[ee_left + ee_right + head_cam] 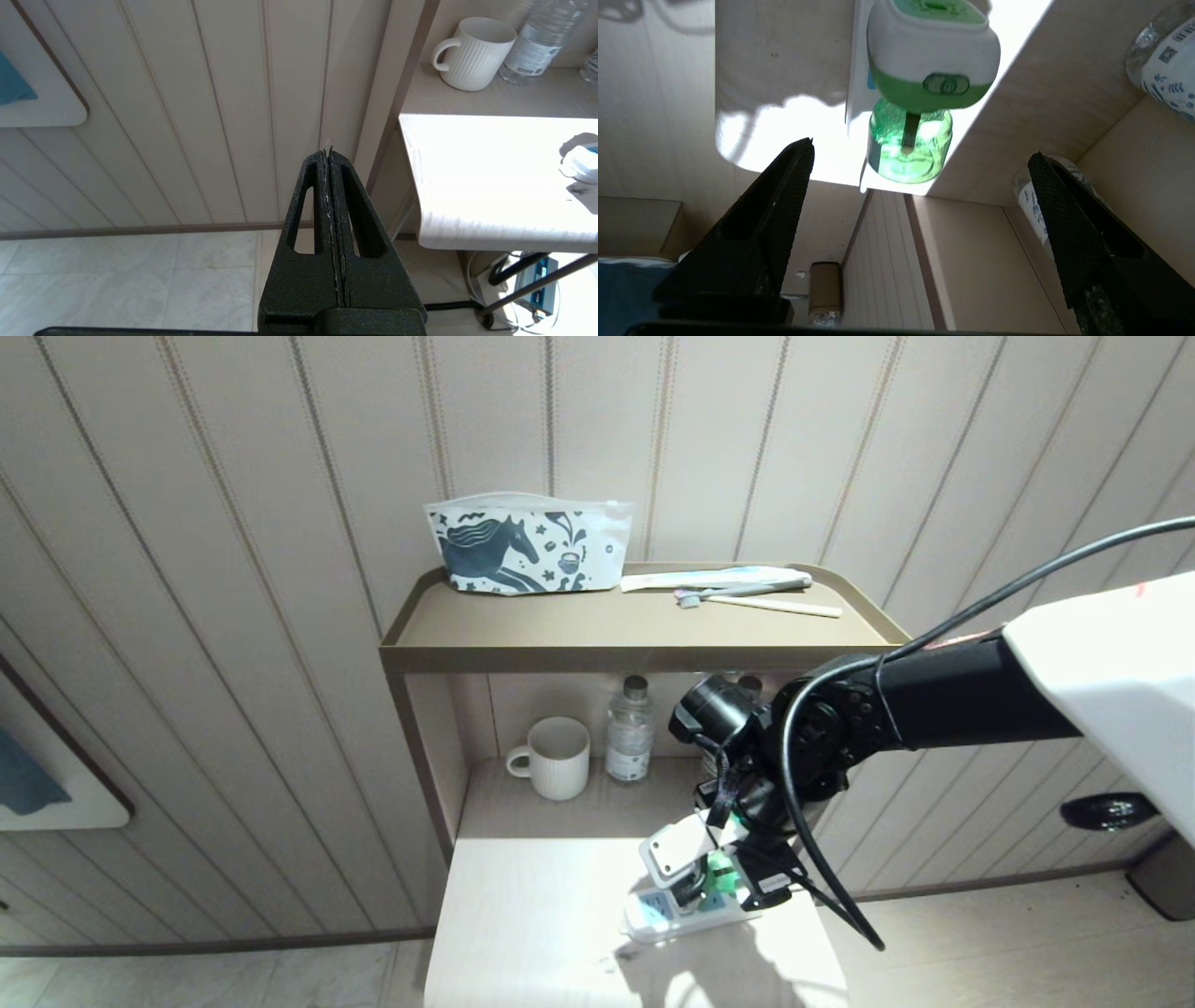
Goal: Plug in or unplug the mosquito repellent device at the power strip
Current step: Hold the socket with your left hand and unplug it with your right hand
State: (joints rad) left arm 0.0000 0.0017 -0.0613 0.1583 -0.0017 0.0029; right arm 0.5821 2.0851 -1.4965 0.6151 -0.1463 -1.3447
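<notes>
Hovering over the power strip [686, 907], the right gripper [920, 154] has its jaws spread wide w/ nothing between them. Mosquito repellent device [924, 88] sits plugged into the strip, just ahead of the fingertips [798, 158] but apart from them; white head w/ green face, clear green bottle attached. Strip lies flat on the pale tabletop [523, 933], near its right edge, in bright light. Left gripper [331, 151] hangs parked off the table's left side, above table height, pointing toward the wall, fingers pressed together, empty. Behind, in the shelf nook: white mug [555, 758] & water bottle [630, 728]. On the shelf top [560, 633]: horse-print pouch [523, 551], toothbrush [738, 590].
</notes>
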